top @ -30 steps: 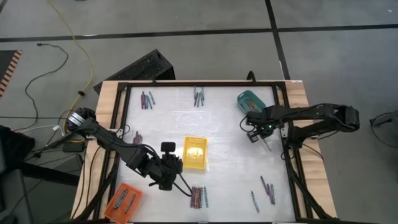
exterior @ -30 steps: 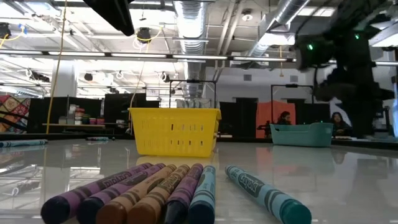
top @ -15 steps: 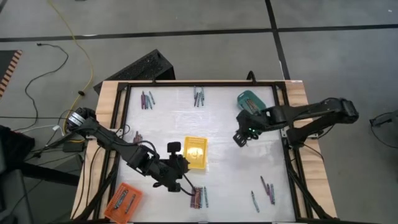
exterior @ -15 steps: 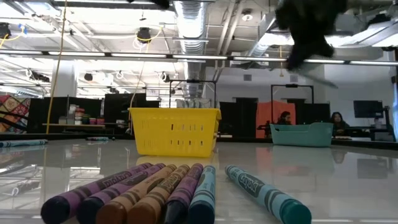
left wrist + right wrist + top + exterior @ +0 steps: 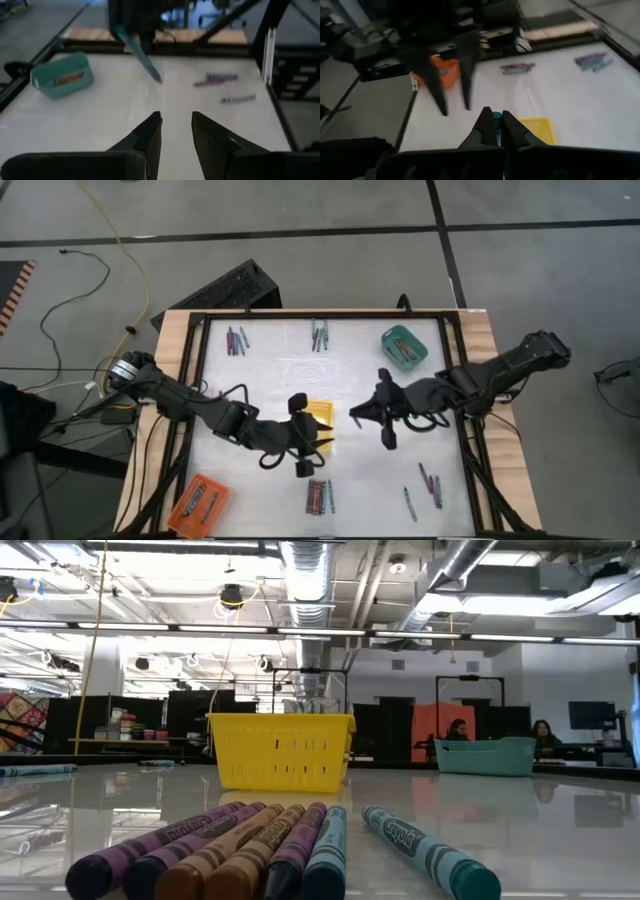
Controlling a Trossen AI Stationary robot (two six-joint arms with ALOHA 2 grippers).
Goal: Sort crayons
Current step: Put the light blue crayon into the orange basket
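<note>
So the right end effector is pinched shut on a teal crayon, and it has swung over from beside the teal tray to mid-surface, right next to the yellow basket. I'd guess a handover to the left end effector is coming.

The left end effector has slid in too and sits beside the basket, fingers partly apart, holding nothing.

Loose crayons lie in clusters around the surface.

The wrapper lettering on the nearest ones looks like Crayola, but I can't read it for sure.
</note>
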